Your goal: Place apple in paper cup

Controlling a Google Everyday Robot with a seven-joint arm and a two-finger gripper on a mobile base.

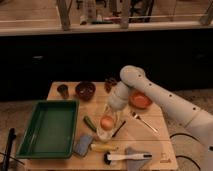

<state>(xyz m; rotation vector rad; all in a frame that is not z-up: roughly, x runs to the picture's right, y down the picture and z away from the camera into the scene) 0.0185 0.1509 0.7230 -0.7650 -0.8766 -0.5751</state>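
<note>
From the one camera view, the white arm reached in from the right and bent down over the middle of the wooden desk (152,142), with the hand (108,116) hanging right above the apple (106,122). The apple sat at the mouth of the paper cup (104,134), whose pale wall showed just beneath the fruit, so the fruit looked to be in the rim or resting on it. I could not tell whether the hand was clamped on the apple or had let it go, since the two ran together from where I stood. Left of the cup lay a small green vegetable (90,123), and beyond it the green tray (50,129). A dark brown bowl (85,90) and a small dark cup (63,90) stood at the far edge, and an orange bowl (140,100) sat behind the arm on the right, with a fork (145,122) near it. A bluish sponge (82,145), a yellow piece (103,147) and a white-handled brush (125,156) lay along the near edge. To my eye the job was at its placing step, nearly finished. The next move would call for freeing the apple squarely over the cup and lifting straight up, gently, because so light a cup could tip or be dragged along.
</note>
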